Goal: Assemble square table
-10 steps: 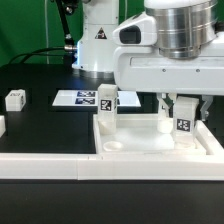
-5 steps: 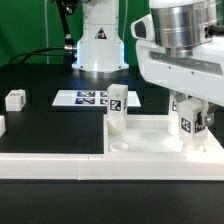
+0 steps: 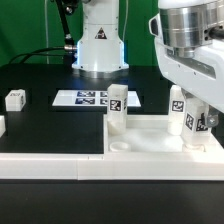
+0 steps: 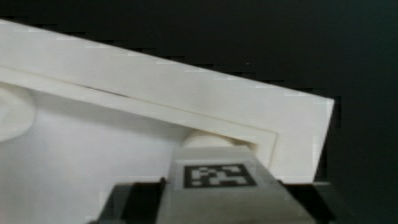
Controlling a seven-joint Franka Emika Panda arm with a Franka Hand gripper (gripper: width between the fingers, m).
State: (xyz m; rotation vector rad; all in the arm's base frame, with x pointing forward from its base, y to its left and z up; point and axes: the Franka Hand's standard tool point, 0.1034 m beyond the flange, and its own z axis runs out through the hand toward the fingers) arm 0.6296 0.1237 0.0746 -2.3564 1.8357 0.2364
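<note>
Claw: gripper (image 4: 217,204) pinches small white tagged leg block (image 4: 217,172); fingertips cropped.
Tray: white plastic square tray top (image 3: 150,135), right side cut off.

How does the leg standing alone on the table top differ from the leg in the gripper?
The lone leg stands at the table top's far corner on the exterior view's left; the gripped leg is toward that view's right. The lone leg is free; the gripper is closed on the gripped leg. The lone leg rests on the top; whether the gripped leg touches it is unclear. Both are white, roughly upright, tagged.
</note>
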